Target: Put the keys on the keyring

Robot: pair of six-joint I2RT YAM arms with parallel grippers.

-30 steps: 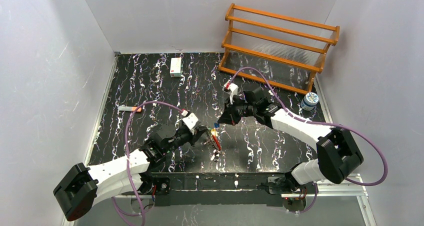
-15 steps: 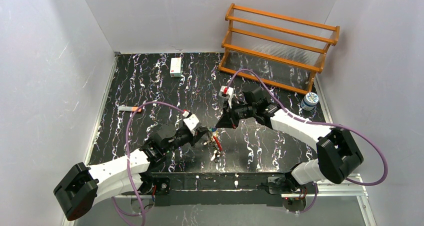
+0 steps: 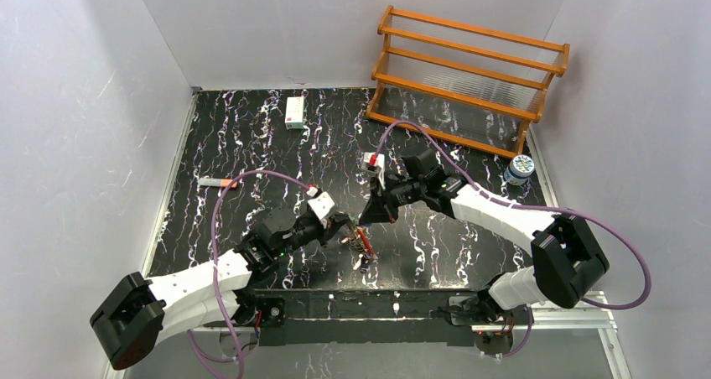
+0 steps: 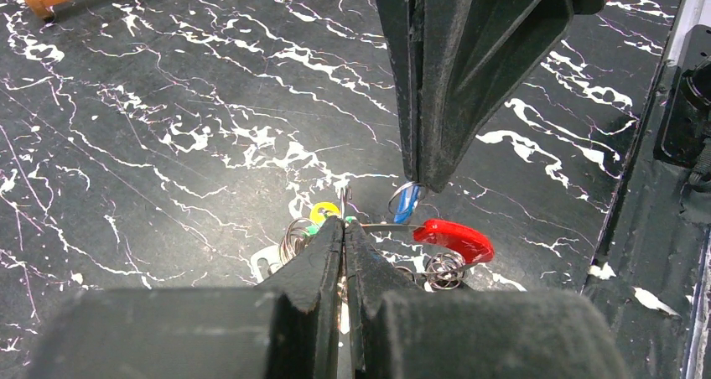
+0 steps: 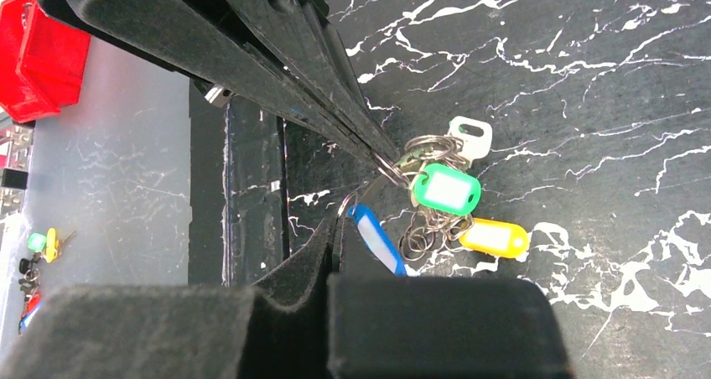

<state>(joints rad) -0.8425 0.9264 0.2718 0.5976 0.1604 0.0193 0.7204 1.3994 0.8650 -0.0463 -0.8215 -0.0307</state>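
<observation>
The keyring (image 4: 457, 238), a thin wire loop with a red plastic segment, lies near the table's front edge (image 3: 362, 243). My left gripper (image 4: 344, 228) is shut on its wire beside a yellow tag (image 4: 324, 211). My right gripper (image 5: 335, 228) is shut on the small ring of the blue-tagged key (image 5: 377, 241), which hangs just above the loop's wire by the red segment (image 4: 408, 201). The green-tagged key (image 5: 446, 188) sits in the cluster of rings with a yellow tag (image 5: 495, 238) and a white tag (image 5: 469, 136). The two grippers' tips nearly meet (image 3: 356, 226).
A wooden rack (image 3: 469, 77) stands at the back right, with a small capped jar (image 3: 520, 169) beside it. A white box (image 3: 294, 111) lies at the back, and a white marker (image 3: 220, 181) at the left. The table's front rail (image 4: 687, 102) is close by.
My right gripper has moved left and down with the blue key, closing in on the keyring. My left gripper has stayed put on the ring.
</observation>
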